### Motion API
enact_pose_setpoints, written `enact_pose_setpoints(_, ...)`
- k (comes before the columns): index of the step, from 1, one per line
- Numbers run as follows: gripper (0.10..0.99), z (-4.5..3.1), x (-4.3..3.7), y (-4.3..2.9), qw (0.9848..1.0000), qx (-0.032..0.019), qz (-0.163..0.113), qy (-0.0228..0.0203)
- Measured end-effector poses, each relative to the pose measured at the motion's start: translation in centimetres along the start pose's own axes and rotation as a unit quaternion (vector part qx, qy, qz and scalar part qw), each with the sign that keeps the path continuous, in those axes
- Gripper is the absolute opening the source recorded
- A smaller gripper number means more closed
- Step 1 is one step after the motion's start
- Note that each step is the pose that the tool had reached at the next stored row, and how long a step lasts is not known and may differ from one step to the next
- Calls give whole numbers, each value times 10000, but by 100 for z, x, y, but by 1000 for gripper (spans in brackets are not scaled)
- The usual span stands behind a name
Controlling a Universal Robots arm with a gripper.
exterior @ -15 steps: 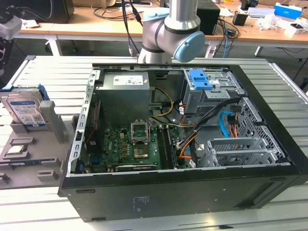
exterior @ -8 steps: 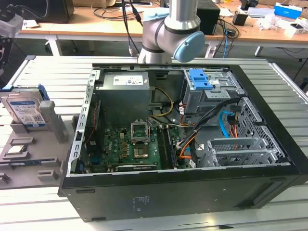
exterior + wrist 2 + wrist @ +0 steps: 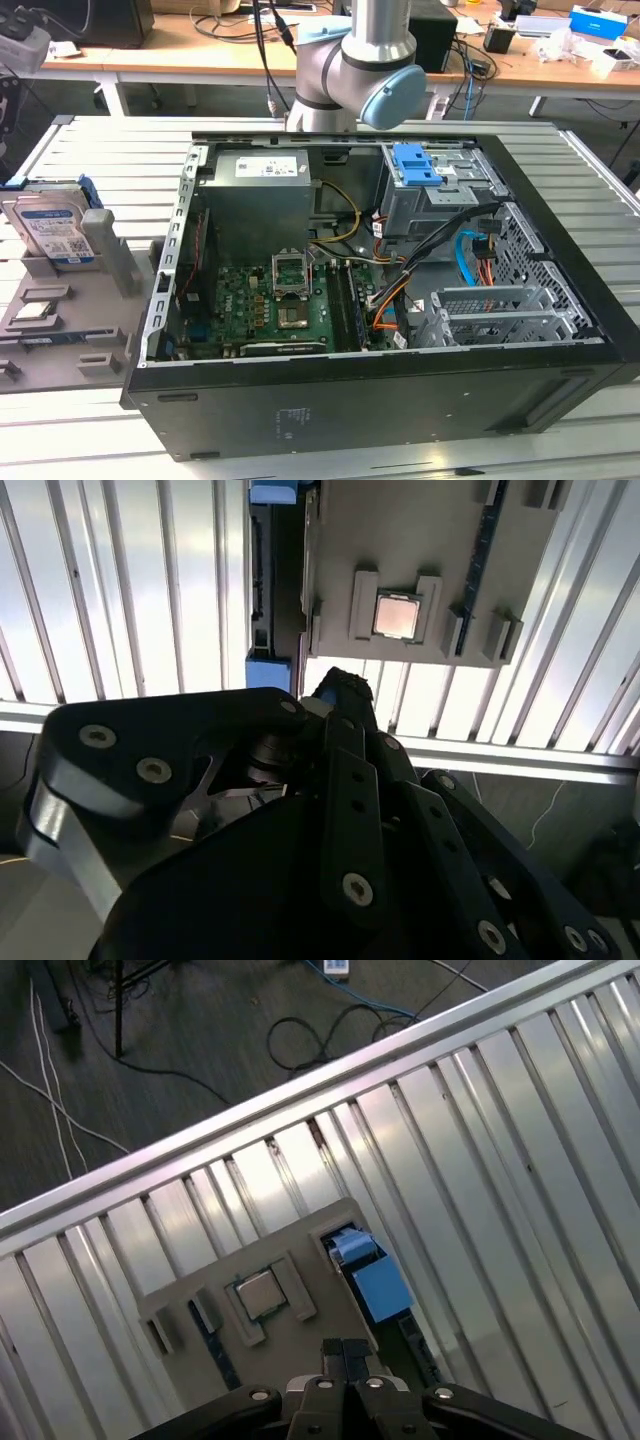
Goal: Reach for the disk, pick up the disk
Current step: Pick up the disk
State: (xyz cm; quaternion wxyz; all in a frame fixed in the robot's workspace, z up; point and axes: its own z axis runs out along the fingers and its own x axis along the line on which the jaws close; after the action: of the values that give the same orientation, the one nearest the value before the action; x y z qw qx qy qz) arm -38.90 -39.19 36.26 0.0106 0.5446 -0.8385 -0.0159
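Jaws look pressed together in the first wrist view, tip against tip with nothing between them, and they hang well above the grey holder [image 3: 300, 1255], not down at the disk [image 3: 371, 1278]. The disk stands on edge in a slot at one side of that holder. Both wrist views meet it edge-on, as a thin dark strip [image 3: 265, 580] capped with blue, while the exterior view shows its labelled face [image 3: 55, 228] upright at the exterior view's left, outside the open case [image 3: 400, 400]. A chip [image 3: 258, 1295] lies flat in a pocket of the same holder, near the slot, and holder and case rest on the slatted table [image 3: 500, 1160]. The step in hand reads as the reach, with the grasp not yet begun. To do it well, I judge the jaws need to part wider than the disk is thick before coming down, since closed tips would only strike its top edge. Setting them across the two broad faces, not along the blue ends, should give flat metal to bear on. Centring between the blue ends would balance the load and keep the tips off the chip. A straight vertical descent suits an upright disk in a slot, as any sideways lean risks wedging it against the holder's walls. Smooth metal may slip, so a deep, square bite seems wiser than a pinch at the rim.
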Motion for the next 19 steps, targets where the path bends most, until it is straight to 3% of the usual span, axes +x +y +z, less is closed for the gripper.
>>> enact_pose_setpoints(7,106,0,0,0,9993,0,-362,14)
enact_pose_setpoints(11,106,0,0,0,9982,0,-601,23)
enact_pose_setpoints(16,106,0,0,0,9958,0,-913,35)
enact_pose_setpoints(19,106,0,0,0,9930,1,-1181,45)
